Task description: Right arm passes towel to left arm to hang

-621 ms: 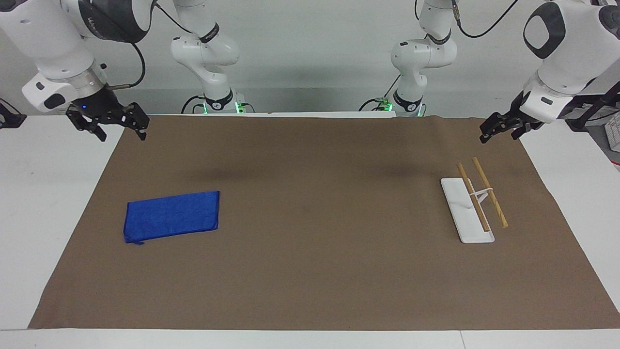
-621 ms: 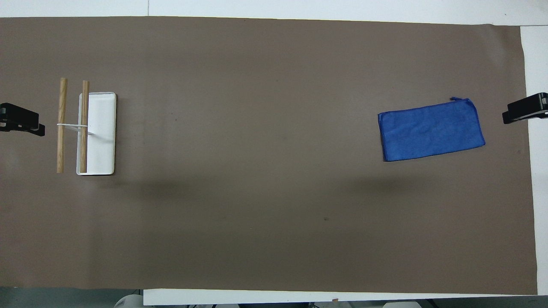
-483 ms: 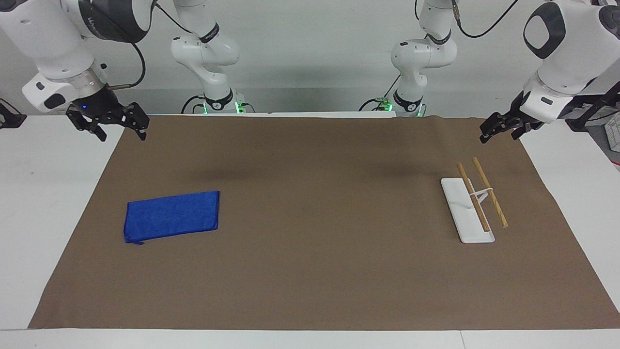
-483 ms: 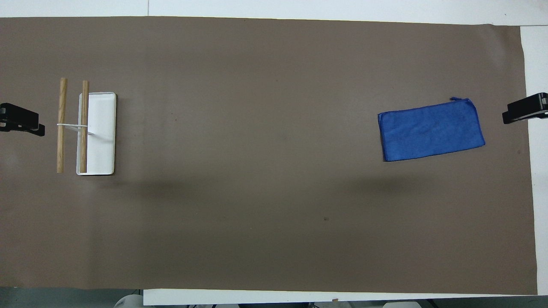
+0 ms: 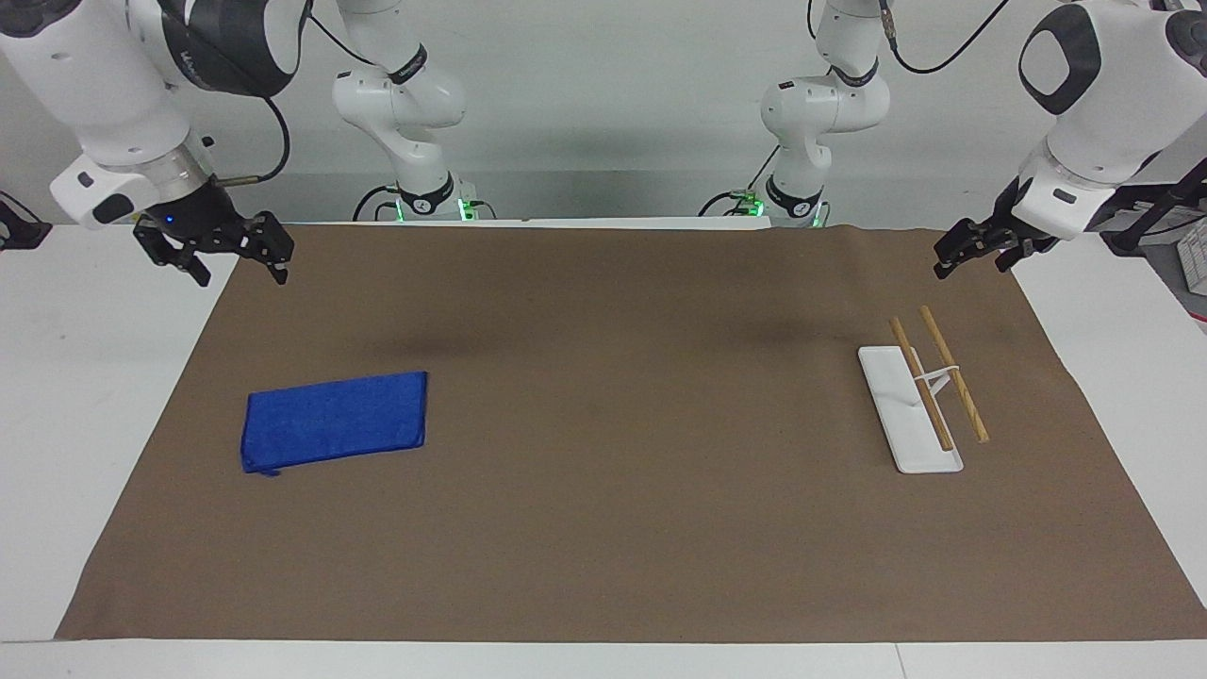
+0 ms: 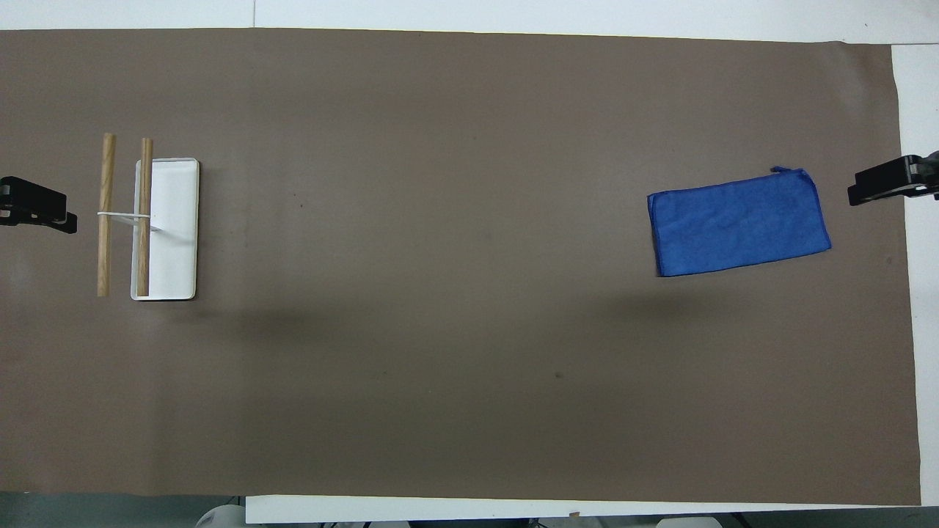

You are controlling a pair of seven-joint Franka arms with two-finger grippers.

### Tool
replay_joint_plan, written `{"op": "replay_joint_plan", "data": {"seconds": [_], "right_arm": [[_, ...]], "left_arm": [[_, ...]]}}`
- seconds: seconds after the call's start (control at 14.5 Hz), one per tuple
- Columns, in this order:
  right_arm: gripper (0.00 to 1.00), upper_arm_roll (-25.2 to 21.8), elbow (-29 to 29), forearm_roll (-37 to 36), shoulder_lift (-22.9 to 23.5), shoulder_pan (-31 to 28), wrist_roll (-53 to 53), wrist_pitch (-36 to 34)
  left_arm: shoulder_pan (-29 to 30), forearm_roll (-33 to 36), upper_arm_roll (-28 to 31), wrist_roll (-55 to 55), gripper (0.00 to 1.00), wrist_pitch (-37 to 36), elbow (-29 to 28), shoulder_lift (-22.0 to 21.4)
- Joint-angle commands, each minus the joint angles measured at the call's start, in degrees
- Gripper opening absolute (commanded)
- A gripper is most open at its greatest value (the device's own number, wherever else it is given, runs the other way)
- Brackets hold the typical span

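The blue towel [image 5: 335,420] lies flat on the brown mat toward the right arm's end of the table; it also shows in the overhead view [image 6: 739,221]. My right gripper [image 5: 240,269], with its blue light, hangs open and empty in the air over the mat's edge, apart from the towel; its tip shows in the overhead view [image 6: 888,180]. My left gripper [image 5: 969,256] hangs open and empty over the mat's edge at the left arm's end, beside the rack [image 5: 929,391]; it also shows in the overhead view [image 6: 37,207].
The rack is a white base plate [image 6: 176,242] with two wooden rods [image 6: 106,213] held on a thin white stand. The brown mat [image 5: 603,528] covers most of the white table [image 5: 85,377]. Two more white arms stand at the robots' end.
My right gripper has dropped slightly and shifted a little toward the towel. The left arm, the towel and the rack have not moved.
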Motion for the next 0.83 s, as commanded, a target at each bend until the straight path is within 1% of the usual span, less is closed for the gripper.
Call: {"op": "replay_joint_plan", "data": {"seconds": [0.0, 0.21, 0.34, 0.41, 0.62, 0.76], "right_arm": [[1.00, 0.4, -9.4, 0.1, -0.4, -0.8, -0.5, 9.9], [1.00, 0.4, -19.6, 0.1, 1.1, -0.8, -0.8, 24.2], [1.00, 0.3, -23.6, 0.1, 3.2, -1.1, -4.6, 33.2], [1.00, 0.3, -24.1, 0.1, 4.0, -1.6, -5.2, 35.0], [1.00, 0.3, -24.2, 1.1, 7.4, -2.2, -7.1, 36.7], [1.00, 0.1, -23.9, 5.7, 9.5, -3.3, -12.8, 37.3]], "left_arm": [[0.6, 0.8, -0.6, 0.7, 1.00, -0.5, -0.8, -0.9], [0.6, 0.8, -0.6, 0.7, 1.00, -0.5, -0.8, -0.9], [0.6, 0.8, -0.6, 0.7, 1.00, -0.4, -0.8, -0.9], [0.6, 0.8, -0.6, 0.7, 1.00, -0.4, -0.8, -0.9], [0.3, 0.8, -0.6, 0.2, 1.00, -0.9, -0.7, -0.9], [-0.2, 1.0, -1.1, -1.9, 1.00, -2.4, 0.5, -0.8]]}}
